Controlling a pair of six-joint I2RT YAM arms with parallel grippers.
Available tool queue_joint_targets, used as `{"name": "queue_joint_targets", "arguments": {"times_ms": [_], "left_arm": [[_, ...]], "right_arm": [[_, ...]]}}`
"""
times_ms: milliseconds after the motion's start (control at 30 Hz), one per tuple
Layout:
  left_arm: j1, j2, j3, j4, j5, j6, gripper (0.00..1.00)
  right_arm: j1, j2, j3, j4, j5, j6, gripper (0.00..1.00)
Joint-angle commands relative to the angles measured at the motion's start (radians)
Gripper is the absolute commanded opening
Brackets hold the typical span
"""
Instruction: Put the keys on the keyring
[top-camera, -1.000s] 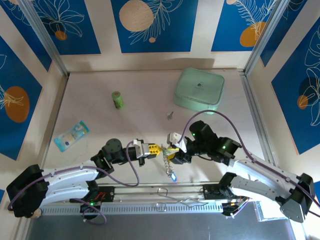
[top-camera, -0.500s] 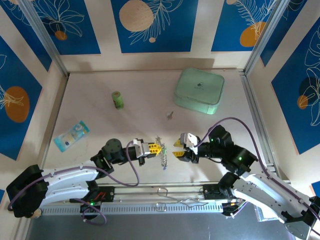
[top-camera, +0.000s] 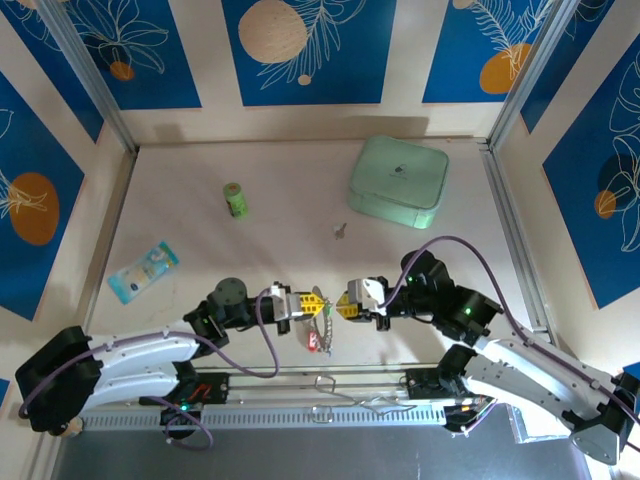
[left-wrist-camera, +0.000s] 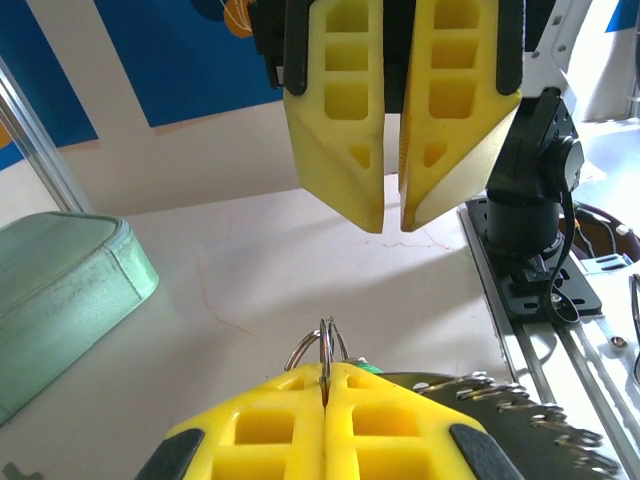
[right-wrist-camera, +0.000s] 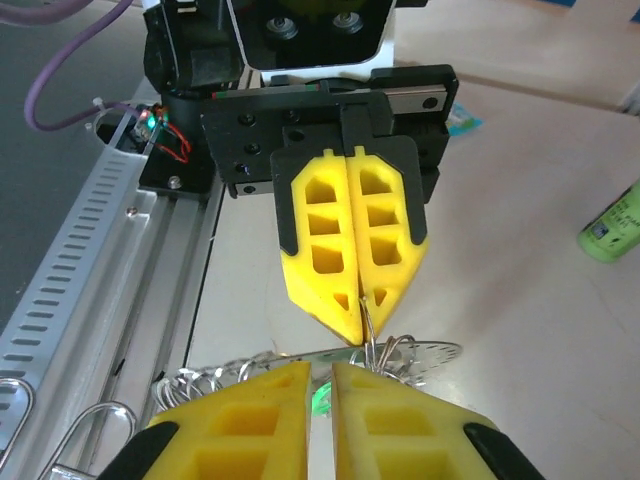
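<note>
Left gripper (top-camera: 318, 300) is sitting well in front of the mint-green rounded box (top-camera: 398, 181), toward the arm bases. Its fingers are pressing together, pinching a thin wire loop of the large silvery beaded keyring (top-camera: 323, 325). The ring is hanging below the tips, and a red tag (top-camera: 312, 342) is showing at its lower end.

Right gripper (top-camera: 347, 304) is facing it tip to tip, just beside. Its fingers are standing almost together, with a thin gap showing and nothing in it.

Room: bare pale table (top-camera: 270, 170) is lying open between the grippers and the box. The metal rail (top-camera: 330, 392) at the near edge is running in front of both grippers. A small plain silver key (top-camera: 340, 231) is lying just in front of the box's left corner. A green cylindrical bottle (top-camera: 234, 200) is standing well left of the box, and a blue packet (top-camera: 143, 270) is lying farther left and nearer.

Hard to make out: the ring is small and blurred below the yellow fingers, so I cannot tell how many keys are hanging on it.

The left wrist view is showing the loop clamped edge-on, with ring and box cut off at the frame edges. The right wrist view is showing beaded links spreading under both sets of tips.
</note>
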Motion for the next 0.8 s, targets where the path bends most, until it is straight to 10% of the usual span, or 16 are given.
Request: {"name": "queue_joint_targets", "arguments": {"times_ms": [0,767], "left_arm": [[-0.005,0.0,0.013,0.072,0.048,0.029,0.0],[-0.006,0.007,0.021,0.078,0.077,0.009,0.0]], "right_arm": [[0.008,0.022,0.041,-0.023,-0.022,-0.021,0.17],[0.046,0.116,0.052,0.02,0.063,-0.022,0.28]]}}
